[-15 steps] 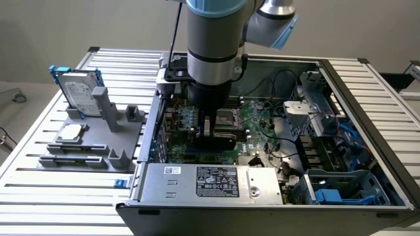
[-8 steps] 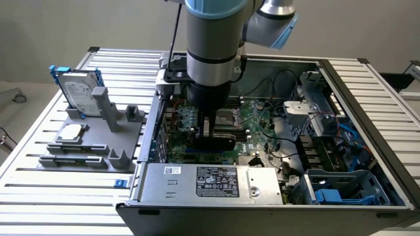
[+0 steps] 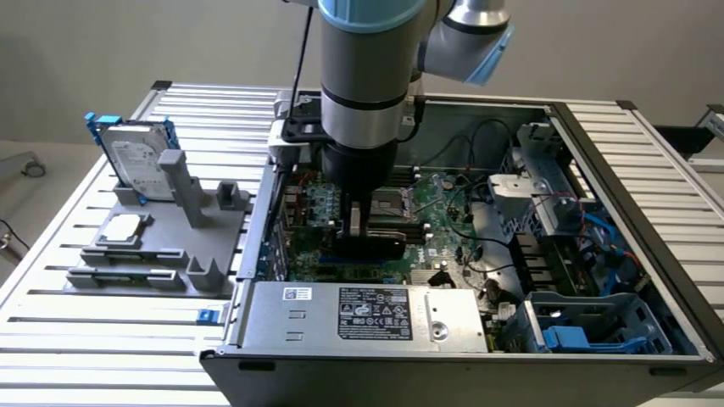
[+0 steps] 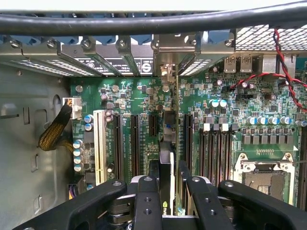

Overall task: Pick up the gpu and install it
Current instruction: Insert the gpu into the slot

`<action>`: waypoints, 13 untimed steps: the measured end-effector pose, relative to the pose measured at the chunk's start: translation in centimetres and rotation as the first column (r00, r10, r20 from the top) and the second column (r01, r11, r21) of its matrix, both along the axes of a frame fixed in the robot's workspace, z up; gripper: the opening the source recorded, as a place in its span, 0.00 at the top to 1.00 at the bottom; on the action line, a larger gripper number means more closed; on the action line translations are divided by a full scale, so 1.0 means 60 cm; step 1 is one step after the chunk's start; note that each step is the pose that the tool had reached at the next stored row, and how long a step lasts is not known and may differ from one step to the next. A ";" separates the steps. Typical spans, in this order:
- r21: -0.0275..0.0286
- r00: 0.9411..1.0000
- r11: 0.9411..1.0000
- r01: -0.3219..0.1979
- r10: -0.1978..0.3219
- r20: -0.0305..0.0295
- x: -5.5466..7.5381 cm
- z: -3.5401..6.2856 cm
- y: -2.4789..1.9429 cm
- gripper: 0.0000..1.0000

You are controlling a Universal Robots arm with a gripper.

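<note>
The gpu (image 3: 374,248) is inside the open computer case (image 3: 633,127), its black face low over the green motherboard (image 3: 436,199). My gripper (image 3: 359,222) reaches straight down from the arm and is shut on it. In the wrist view the gpu (image 4: 166,143) appears edge-on as a thin dark card between my gripper (image 4: 168,178) fingers (image 4: 153,172), lined up with the long black expansion slots (image 4: 117,143). Its silver bracket (image 4: 165,60) stands at the case's rear slot openings. Whether the card's edge sits in a slot is hidden.
A grey power supply (image 3: 362,312) lies at the case's front, with a blue drive cage (image 3: 599,326) beside it. Red and black cables (image 4: 283,62) and the CPU socket (image 4: 268,182) flank the card. Outside the case, a grey holder carries a hard drive in a blue frame (image 3: 136,161) and a small silver chip (image 3: 122,227).
</note>
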State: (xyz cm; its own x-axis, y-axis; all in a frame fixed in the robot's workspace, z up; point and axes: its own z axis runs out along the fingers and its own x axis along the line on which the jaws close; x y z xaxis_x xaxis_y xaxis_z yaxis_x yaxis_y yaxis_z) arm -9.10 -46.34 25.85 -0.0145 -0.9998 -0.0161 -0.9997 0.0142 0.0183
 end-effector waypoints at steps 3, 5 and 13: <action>0.000 1.000 1.000 0.000 0.000 0.000 0.000 -0.001 0.0000 0.73; 0.000 1.000 1.000 0.000 0.000 0.000 0.000 -0.001 0.0001 0.73; 0.003 1.000 1.000 0.000 0.000 -0.001 0.000 -0.002 0.0001 0.73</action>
